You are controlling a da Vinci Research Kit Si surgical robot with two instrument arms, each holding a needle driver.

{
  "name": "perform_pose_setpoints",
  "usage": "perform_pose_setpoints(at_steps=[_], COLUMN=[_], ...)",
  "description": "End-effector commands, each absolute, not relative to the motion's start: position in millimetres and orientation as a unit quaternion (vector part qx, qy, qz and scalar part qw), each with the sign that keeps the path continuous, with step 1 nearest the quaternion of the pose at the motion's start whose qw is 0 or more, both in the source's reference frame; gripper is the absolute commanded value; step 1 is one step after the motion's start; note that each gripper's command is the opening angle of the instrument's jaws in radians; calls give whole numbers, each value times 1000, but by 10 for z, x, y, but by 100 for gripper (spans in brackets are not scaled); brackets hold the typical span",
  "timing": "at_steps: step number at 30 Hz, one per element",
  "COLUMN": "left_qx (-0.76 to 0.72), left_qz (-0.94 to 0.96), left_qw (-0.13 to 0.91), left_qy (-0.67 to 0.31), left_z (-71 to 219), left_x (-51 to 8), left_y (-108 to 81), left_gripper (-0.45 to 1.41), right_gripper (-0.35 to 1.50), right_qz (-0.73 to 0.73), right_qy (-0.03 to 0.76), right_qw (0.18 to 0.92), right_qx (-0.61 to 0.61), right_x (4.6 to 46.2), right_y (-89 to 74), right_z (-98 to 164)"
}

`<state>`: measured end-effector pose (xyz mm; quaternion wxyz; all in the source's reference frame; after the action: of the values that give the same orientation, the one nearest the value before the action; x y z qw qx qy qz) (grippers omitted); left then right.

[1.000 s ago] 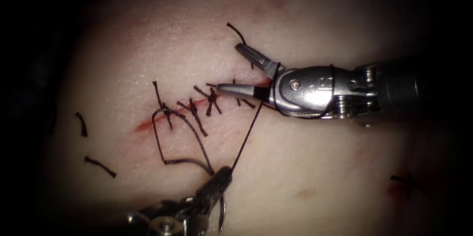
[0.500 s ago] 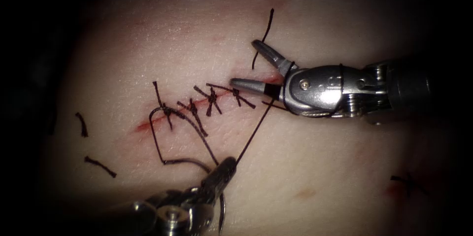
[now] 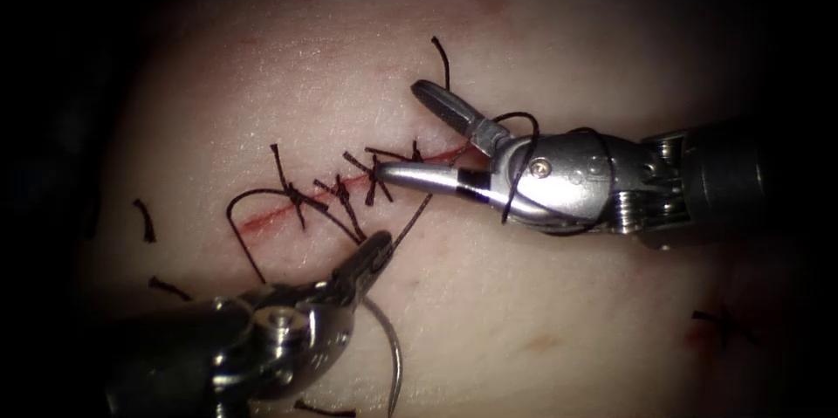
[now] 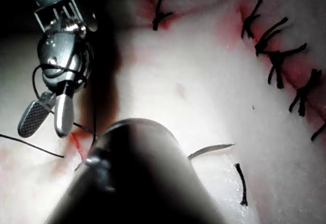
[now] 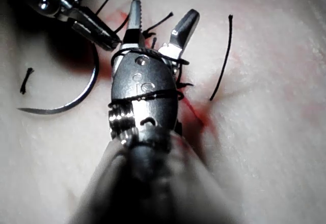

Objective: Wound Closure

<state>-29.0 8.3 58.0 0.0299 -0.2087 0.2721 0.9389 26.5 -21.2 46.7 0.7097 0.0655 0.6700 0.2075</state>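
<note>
Since a second ago my left tool (image 3: 377,250) has climbed toward the cut (image 3: 288,209), pinching limp thread (image 3: 410,220); right tool (image 3: 410,134) gapes, thread-wrapped. Stiff needle (image 3: 394,357) hangs free—grip mid-curve.

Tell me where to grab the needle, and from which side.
Likely mid-curve, from the endoscope view's right. The needle lies free on the tissue, out of it, its outer curve facing that bare side; the left end effector, shut on the thread, crowds its other side. The right end effector, open, holds nothing.
</note>
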Motion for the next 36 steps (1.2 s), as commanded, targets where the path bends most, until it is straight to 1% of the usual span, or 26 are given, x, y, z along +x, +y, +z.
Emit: perform_pose_setpoints(at_steps=[1, 8, 11, 14, 18, 20, 21, 24, 27, 28, 29, 30, 36], left_qx=[-208, -205, -205, -208, -210, -213, -217, -224, -221, -221, -219, -219, -218], left_qz=[939, 940, 939, 939, 937, 936, 933, 927, 926, 926, 926, 926, 927], left_qw=[34, 58, 60, 65, 68, 72, 77, 94, 92, 91, 91, 91, 89], left_qy=[273, 268, 268, 267, 269, 272, 276, 288, 293, 293, 293, 293, 293], left_z=[589, 624, 628, 625, 613, 604, 595, 567, 557, 554, 551, 550, 553], left_x=[-291, -251, -245, -241, -238, -235, -232, -221, -217, -217, -217, -217, -218], left_y=[91, 140, 145, 142, 137, 136, 136, 131, 124, 122, 119, 118, 121], left_gripper=[-45, -45, -45, -45, -45, -45, -45, -45, -45, -45, -45, -45, -45], right_gripper=[127, 121, 111, 100, 100, 88, 88, 88, 90, 93, 103, 105, 108], right_qz=[203, 172, 155, 146, 153, 151, 151, 177, 199, 202, 203, 203, 197], right_qy=[677, 704, 703, 694, 660, 637, 604, 569, 568, 567, 566, 567, 580], right_qw=[703, 674, 674, 684, 717, 742, 775, 801, 798, 798, 799, 798, 790], right_qx=[79, 146, 166, 171, 163, 144, 106, 59, 33, 25, 15, 13, 20], right_x=[270, 267, 268, 268, 265, 261, 256, 241, 232, 230, 228, 229, 230], right_y=[-224, -241, -247, -249, -246, -244, -240, -235, -231, -229, -227, -226, -229], right_z=[474, 482, 484, 486, 491, 495, 499, 504, 502, 500, 498, 498, 492])
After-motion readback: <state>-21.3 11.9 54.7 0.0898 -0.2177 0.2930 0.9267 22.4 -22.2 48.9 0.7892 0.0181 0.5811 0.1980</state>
